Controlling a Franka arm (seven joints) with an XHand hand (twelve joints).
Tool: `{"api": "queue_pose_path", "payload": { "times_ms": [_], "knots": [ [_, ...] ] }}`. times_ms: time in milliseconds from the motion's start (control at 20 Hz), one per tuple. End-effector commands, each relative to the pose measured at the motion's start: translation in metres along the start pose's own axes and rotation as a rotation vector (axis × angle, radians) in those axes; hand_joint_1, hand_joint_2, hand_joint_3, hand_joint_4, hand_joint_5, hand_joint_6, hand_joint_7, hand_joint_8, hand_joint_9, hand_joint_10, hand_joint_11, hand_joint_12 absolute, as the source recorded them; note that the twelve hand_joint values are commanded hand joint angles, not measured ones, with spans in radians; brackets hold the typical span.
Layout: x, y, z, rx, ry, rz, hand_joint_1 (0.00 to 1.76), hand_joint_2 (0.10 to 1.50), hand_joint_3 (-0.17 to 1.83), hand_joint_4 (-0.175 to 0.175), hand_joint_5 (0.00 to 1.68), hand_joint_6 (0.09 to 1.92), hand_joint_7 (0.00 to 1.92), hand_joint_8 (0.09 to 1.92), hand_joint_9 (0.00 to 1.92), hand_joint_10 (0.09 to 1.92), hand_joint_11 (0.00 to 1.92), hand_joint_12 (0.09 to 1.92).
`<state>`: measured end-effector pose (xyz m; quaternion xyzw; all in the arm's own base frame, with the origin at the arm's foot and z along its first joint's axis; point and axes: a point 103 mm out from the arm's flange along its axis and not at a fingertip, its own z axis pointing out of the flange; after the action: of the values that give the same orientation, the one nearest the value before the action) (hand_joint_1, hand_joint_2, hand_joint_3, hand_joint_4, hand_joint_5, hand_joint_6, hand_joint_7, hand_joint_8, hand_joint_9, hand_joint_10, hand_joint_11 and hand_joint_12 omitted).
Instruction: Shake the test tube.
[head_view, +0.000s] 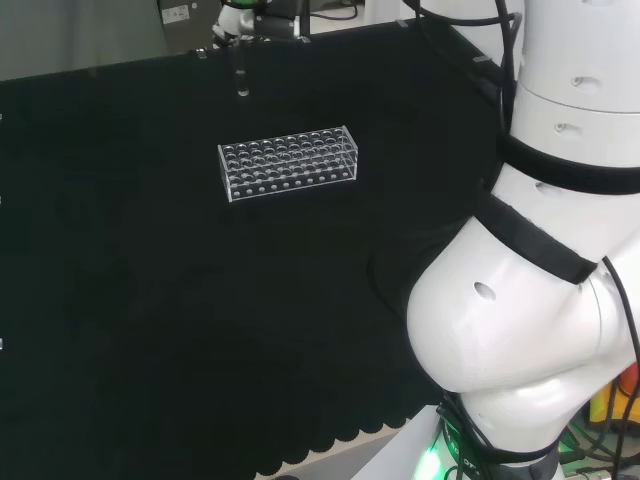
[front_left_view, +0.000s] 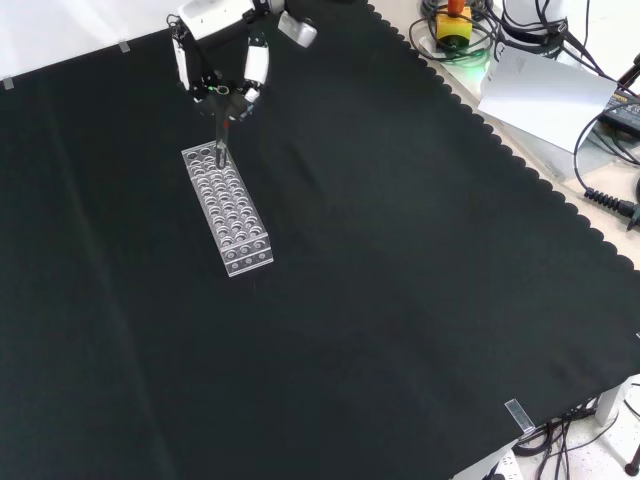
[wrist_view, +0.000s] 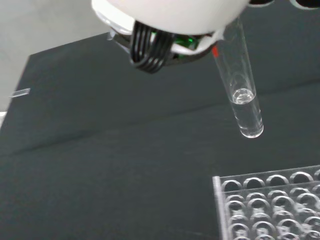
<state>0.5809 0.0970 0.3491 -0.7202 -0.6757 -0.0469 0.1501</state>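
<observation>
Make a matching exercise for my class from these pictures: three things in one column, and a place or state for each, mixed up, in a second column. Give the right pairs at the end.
Things
1. test tube
2. rack
3. hand

Places or states
A. stands on the black cloth, its holes empty where they can be seen
B. up above the cloth at the far end of the rack in the front view, fingers closed on something
C. held in the air, a little clear liquid at its rounded bottom

Pairs: 1-C, 2-A, 3-B
</observation>
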Motion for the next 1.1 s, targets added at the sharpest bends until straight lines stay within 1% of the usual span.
{"api": "queue_pose_path", "payload": {
  "times_ms": [50,100,200,350,650,800,850,950,1100],
  "knots": [
    [0.016,-0.002,-0.008,0.001,0.015,-0.037,1.23,0.65,0.63,-0.175,1.35,0.5,1.7,0.5,1.61,0.52,1.3,0.84],
    [0.011,-0.003,-0.01,-0.002,0.015,-0.029,1.23,0.65,0.63,-0.175,1.35,0.5,1.7,0.5,1.61,0.52,1.3,0.84],
    [-0.003,-0.003,-0.014,-0.013,0.01,0.004,1.23,0.65,0.63,-0.175,1.35,0.5,1.7,0.5,1.61,0.52,1.3,0.84],
    [-0.036,-0.006,-0.02,-0.026,0.004,0.059,1.23,0.65,0.63,-0.175,1.35,0.5,1.7,0.5,1.61,0.52,1.3,0.84],
    [-0.11,-0.013,-0.036,-0.068,-0.052,0.207,1.23,0.65,0.63,-0.175,1.35,0.5,1.7,0.5,1.61,0.52,1.3,0.85],
    [-0.14,-0.017,-0.043,-0.078,-0.081,0.257,1.23,0.65,0.63,-0.175,1.35,0.5,1.7,0.49,1.61,0.52,1.3,0.85],
    [-0.151,-0.019,-0.046,-0.085,-0.095,0.285,1.23,0.65,0.63,-0.175,1.35,0.5,1.7,0.49,1.6,0.52,1.3,0.85],
    [-0.168,-0.021,-0.052,-0.094,-0.117,0.321,1.23,0.65,0.63,-0.175,1.35,0.5,1.7,0.49,1.6,0.52,1.3,0.85],
    [-0.186,-0.023,-0.06,-0.105,-0.132,0.355,1.23,0.65,0.63,-0.175,1.35,0.5,1.7,0.49,1.6,0.52,1.3,0.85]
  ]
}}
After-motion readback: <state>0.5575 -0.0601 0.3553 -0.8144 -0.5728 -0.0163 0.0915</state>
